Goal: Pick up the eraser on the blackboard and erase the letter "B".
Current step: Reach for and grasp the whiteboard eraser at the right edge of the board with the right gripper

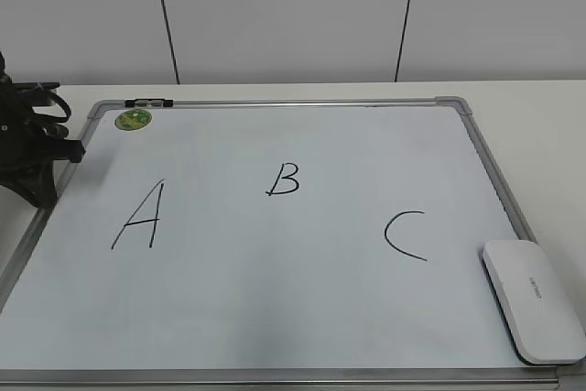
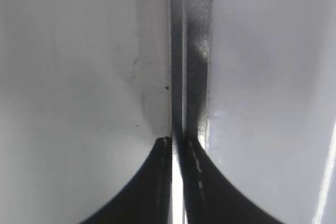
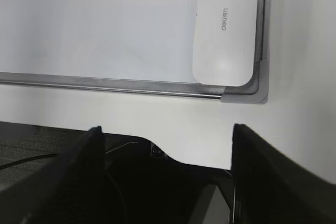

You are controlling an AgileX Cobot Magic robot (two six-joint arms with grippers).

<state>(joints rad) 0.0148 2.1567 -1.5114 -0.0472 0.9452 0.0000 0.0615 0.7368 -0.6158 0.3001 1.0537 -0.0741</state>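
Blackboard (image 1: 302, 318): a large white board in a thin silver frame with grey corner caps, lying flat on the white tabletop (image 1: 540, 125) and filling most of the exterior view.
Letter "B" (image 1: 284, 179): small, black and slightly slanted, near the middle of the board, a little toward its far side.
Letter "A" (image 1: 140, 216): taller, on the left of the board, nearer than the B.
Letter "C" (image 1: 406, 234): curved, on the right, between the B and the eraser.
Eraser (image 1: 533, 299): flat white rounded block lying on the board in its near right corner, long side along the right frame, small grey print on top; in the right wrist view (image 3: 224, 40) it lies just inside the grey corner cap (image 3: 247, 92).
Green magnet (image 1: 133, 119): round, in the far left corner of the board.
Marker (image 1: 148, 102): small black and white, lying on the far frame just beyond the magnet.
Left fingers (image 2: 176, 145): pressed together with only a thin bright slit between them, gripping nothing, directly over the board's left frame.
Right fingers (image 3: 165, 137): spread wide apart, gripping nothing, over the near tabletop edge, close to the eraser's corner but apart from it.
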